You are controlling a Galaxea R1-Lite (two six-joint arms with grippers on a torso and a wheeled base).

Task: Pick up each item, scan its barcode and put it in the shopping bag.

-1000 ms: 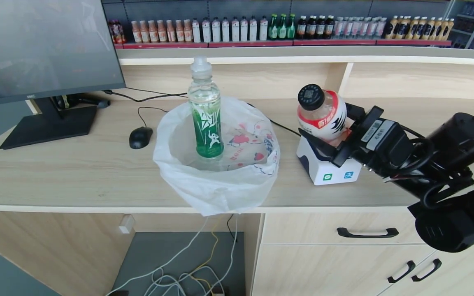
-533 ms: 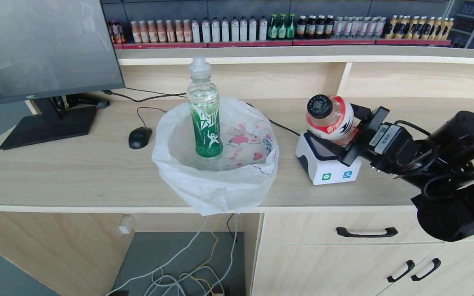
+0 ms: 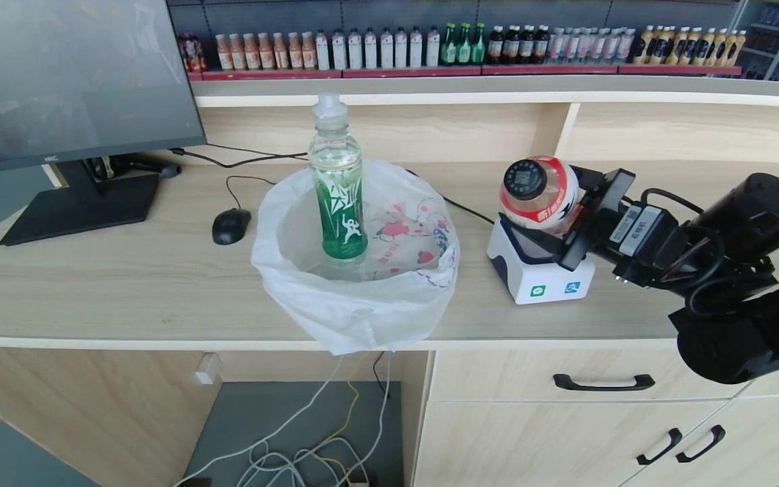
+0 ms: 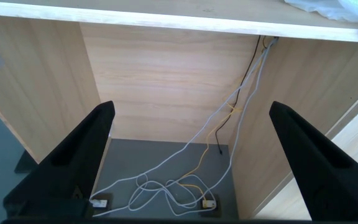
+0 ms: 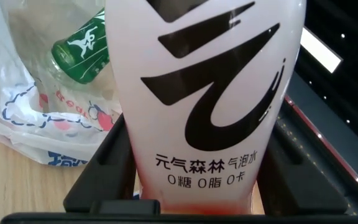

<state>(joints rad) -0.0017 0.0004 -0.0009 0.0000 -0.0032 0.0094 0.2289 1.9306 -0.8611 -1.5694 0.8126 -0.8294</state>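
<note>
Change: the white soda bottle (image 3: 539,193) has tipped further, cap toward the camera, just above the barcode scanner (image 3: 539,274).
Right gripper (image 3: 571,218): clamped on the bottle.
Left gripper (image 4: 191,118): wide, below the tabletop (image 3: 126,284).
Meaning: scan likely underway; shopping bag (image 3: 356,311) next.

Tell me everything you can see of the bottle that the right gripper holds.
The bottle is pale plastic, with a dark cap, a red band at the shoulder and bold black strokes on a white label; a reddish tint shows near its bottom. It lies tilted, cap toward the head camera, clamped in the right gripper, just above the slanted window of the white scanner. Contact with the scanner cannot be judged.
</note>
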